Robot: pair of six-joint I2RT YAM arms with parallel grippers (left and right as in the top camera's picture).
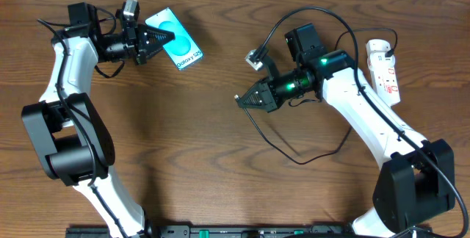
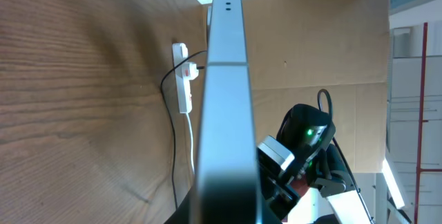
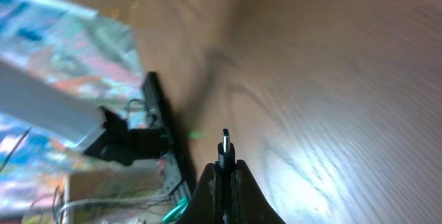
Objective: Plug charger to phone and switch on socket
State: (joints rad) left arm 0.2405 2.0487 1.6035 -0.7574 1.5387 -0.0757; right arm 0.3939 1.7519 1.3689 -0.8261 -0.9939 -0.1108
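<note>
The plugging step is in hand. The phone [image 1: 175, 41] is gripped by the left jaws at the desk's [image 1: 220, 186] far left; the charger [image 3: 225, 144] is pinched at its tip by the right jaws, well apart. Tip and port must be aligned next; the socket [image 1: 385, 69] is untouched.

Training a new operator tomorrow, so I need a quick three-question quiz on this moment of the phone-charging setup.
1. True or false: the right gripper is shut on the charger tip.
2. What does the left gripper hold? A the phone; B a cup; C nothing.
3. Short answer: is the charger plugged into the phone yet?
Key: 1 true; 2 A; 3 no, the tip and the phone are apart.
</note>
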